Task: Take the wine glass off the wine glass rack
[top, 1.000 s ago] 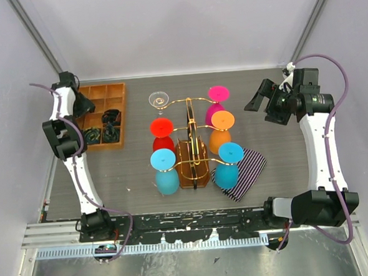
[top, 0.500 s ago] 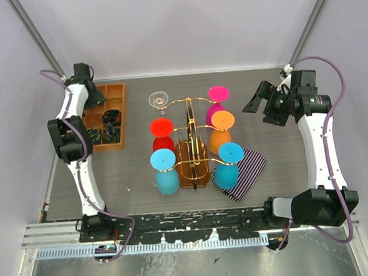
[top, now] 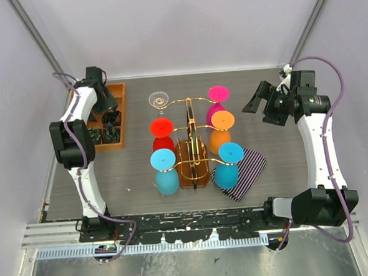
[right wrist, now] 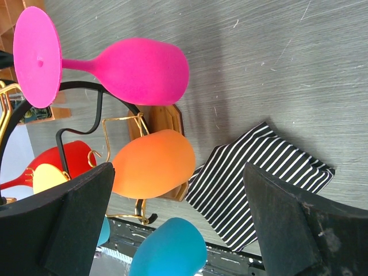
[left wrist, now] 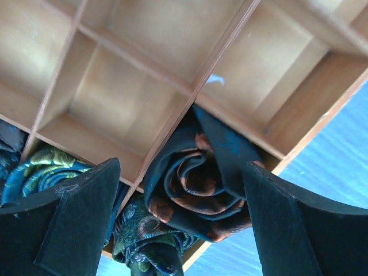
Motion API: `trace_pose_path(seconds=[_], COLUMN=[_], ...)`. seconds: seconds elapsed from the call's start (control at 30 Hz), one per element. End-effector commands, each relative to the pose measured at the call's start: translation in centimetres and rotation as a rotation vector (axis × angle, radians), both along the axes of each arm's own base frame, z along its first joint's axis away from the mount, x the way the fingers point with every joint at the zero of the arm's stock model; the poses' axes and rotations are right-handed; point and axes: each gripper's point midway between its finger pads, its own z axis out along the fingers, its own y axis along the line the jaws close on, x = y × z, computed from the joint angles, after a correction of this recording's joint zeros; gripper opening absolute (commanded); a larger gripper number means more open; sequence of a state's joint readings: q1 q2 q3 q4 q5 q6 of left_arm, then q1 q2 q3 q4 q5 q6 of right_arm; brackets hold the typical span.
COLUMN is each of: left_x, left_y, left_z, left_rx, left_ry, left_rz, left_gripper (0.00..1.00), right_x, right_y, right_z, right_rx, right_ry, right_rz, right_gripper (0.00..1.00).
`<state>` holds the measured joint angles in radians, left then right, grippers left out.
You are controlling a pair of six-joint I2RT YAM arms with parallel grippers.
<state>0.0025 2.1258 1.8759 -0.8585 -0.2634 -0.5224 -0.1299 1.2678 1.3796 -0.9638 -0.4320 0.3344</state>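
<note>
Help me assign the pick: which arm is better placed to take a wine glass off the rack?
Probably right. The right gripper faces the pink wine glass and orange wine glass on the rack; the left gripper is over the compartment tray.

The left arm (top: 85,184) and right arm (top: 320,148) are each built from slim white links joined by chunky black joints, rising from black bases (top: 95,222) bolted to a metal rail. A thin purple cable (top: 318,56) loops loosely along each arm from base to wrist. The jaws are matte black, with flat, wedge-shaped fingers (left wrist: 75,224) whose edges look slightly scuffed and dusty.
</note>
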Motion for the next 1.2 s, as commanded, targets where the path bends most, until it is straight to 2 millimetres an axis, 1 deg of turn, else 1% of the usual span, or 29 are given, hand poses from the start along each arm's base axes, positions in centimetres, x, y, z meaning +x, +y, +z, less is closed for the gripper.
trace_pose_path(seconds=[0.0, 0.1, 0.13, 0.17, 0.2, 0.33, 0.4, 0.43, 0.47, 0.53, 0.67, 0.73, 0.77, 0.8, 0.9, 0.93, 1.03, 1.1, 1.17], left_x=[-2.4, -2.3, -2.2, -1.7, -1.4, -0.8, -0.5, -0.3, -0.4, 0.1, 1.3, 1.9, 2.1, 2.1, 1.9, 1.9, 2.0, 1.9, 1.6], left_y=[-0.9, -0.5, -0.2, 0.1, 0.7, 3.3, 5.0, 5.5, 6.0, 6.7, 6.6, 6.3, 6.1, 5.9, 5.0, 4.6, 3.3, 2.4, 2.0], left_z=[-1.9, -3.0, -3.5, -3.7, -4.1, -6.1, -6.6, -6.9, -7.0, -6.1, -2.8, -1.3, -0.6, 0.0, 1.7, 2.3, 4.0, 4.2, 4.2], left_rx=[-0.039, -0.028, -0.023, -0.016, -0.013, -0.006, -0.015, -0.036, -0.062, -0.098, -0.125, -0.142, -0.149, -0.158, -0.181, -0.193, -0.234, -0.277, -0.286], left_ry=[0.083, 0.11, 0.132, 0.141, 0.156, 0.195, 0.196, 0.195, 0.195, 0.157, 0.061, 0.025, 0.01, -0.001, -0.04, -0.054, -0.092, -0.09, -0.088], left_rz=[-0.016, -0.019, -0.017, -0.015, -0.003, 0.051, 0.089, 0.101, 0.115, 0.132, 0.132, 0.13, 0.124, 0.119, 0.105, 0.1, 0.073, 0.065, 0.057], left_gripper=[0.95, 0.95, 0.95, 0.96, 0.96, 0.96, 0.95, 0.95, 0.94, 0.93, 0.91, 0.9, 0.9, 0.9, 0.9, 0.9, 0.89, 0.88, 0.88], right_x=[0.7, 0.7, 0.7, 0.6, 0.4, -0.9, -1.6, -1.8, -2.1, -2.8, -5.0, -6.6, -7.3, -7.9, -9.0, -9.4, -10.4, -10.8, -11.1], right_y=[0.3, 0.4, 0.2, -0.3, -0.9, -5.2, -6.5, -6.6, -6.3, -5.3, -1.7, 0.3, 1.0, 1.6, 3.7, 4.3, 5.1, 5.2, 5.4], right_z=[0.8, 0.4, 0.1, -0.3, -0.8, -2.5, -3.3, -3.6, -4.1, -5.5, -8.4, -9.9, -10.4, -10.8, -10.8, -11.1, -12.9, -14.3, -16.0], right_rx=[0.0, 0.011, 0.0, -0.026, -0.062, -0.248, -0.285, -0.282, -0.269, -0.226, -0.1, -0.046, -0.025, 0.002, 0.12, 0.152, 0.19, 0.193, 0.186], right_ry=[-0.061, -0.053, -0.037, -0.014, 0.011, 0.093, 0.117, 0.12, 0.139, 0.196, 0.305, 0.376, 0.402, 0.418, 0.425, 0.439, 0.499, 0.534, 0.575], right_rz=[0.02, 0.014, 0.002, -0.019, -0.044, -0.223, -0.283, -0.295, -0.291, -0.261, -0.129, -0.058, -0.041, -0.031, -0.006, 0.007, 0.015, 0.003, -0.015], right_gripper=[0.99, 0.99, 1.0, 0.99, 0.99, 0.99, 0.99, 0.99, 0.99, 0.99, 0.99, 0.99, 0.99, 0.99, 0.99, 0.99, 0.99, 0.99, 0.99])
